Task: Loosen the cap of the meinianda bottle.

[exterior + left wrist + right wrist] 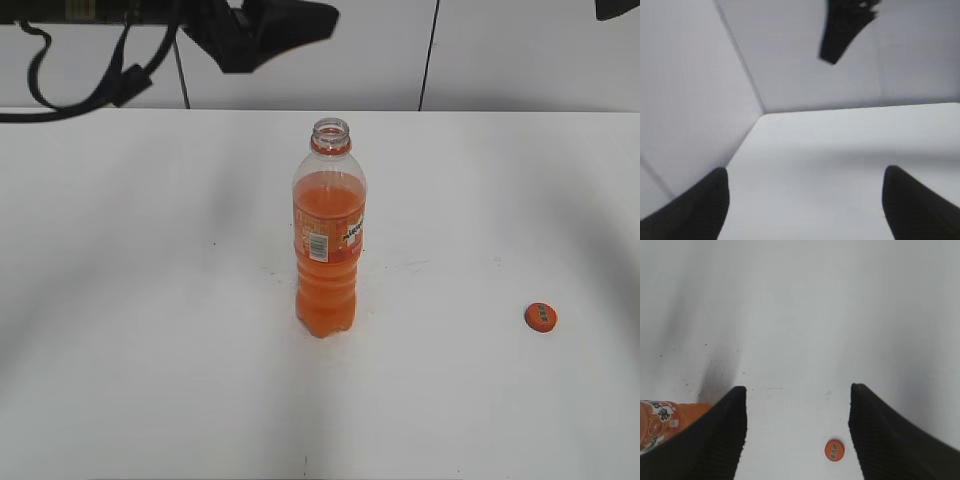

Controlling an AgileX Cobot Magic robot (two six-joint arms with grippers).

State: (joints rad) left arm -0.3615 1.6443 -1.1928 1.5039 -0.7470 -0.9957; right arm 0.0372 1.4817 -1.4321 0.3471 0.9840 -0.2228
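Note:
The meinianda bottle stands upright in the middle of the white table, its neck open with no cap on it. The orange-red cap lies flat on the table to the bottle's right, apart from it. In the right wrist view the cap lies below and between the open fingers of my right gripper, and a bit of the bottle shows at the left edge. My left gripper is open and empty, high up; its arm shows at the top of the exterior view.
The white table ends at a white wall behind. Black cables hang at the top left. Part of the right arm shows at the top right corner.

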